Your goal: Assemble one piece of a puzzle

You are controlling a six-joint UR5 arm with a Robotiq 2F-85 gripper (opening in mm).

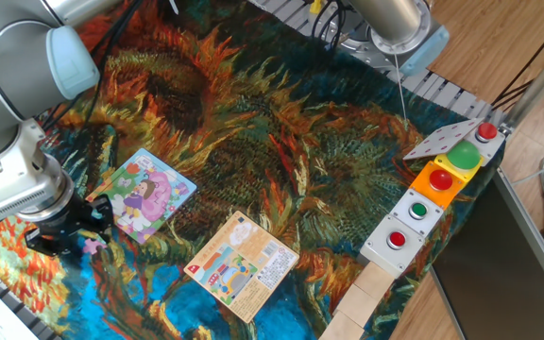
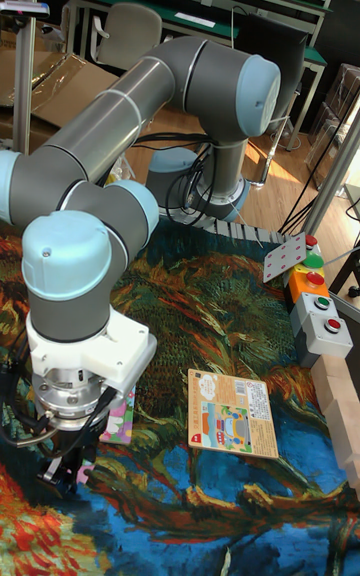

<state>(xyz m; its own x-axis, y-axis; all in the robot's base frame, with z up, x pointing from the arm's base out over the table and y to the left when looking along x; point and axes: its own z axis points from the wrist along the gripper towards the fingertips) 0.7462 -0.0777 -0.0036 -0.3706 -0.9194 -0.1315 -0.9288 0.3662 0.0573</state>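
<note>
My gripper [image 1: 72, 234] is low over the cloth at the table's near left corner, just left of the puzzle [image 1: 144, 194]. The puzzle is a square cartoon board with a girl in purple and pink. The small pink piece [image 1: 93, 245] shows right at the black fingertips, and the fingers are about half open. In the tall fixed view the gripper [image 2: 66, 468] points straight down, with a bit of the pink piece [image 2: 86, 476] at its tip. The puzzle [image 2: 120, 418] is mostly hidden behind the wrist there.
An orange-peach printed card [image 1: 244, 264] lies right of the puzzle. A box of red and green buttons [image 1: 433, 194] runs along the right edge, with wooden blocks [image 1: 362, 307] below it. The arm's base [image 1: 395, 28] stands at the back. A sunflower-print cloth [image 1: 281, 142] covers the table.
</note>
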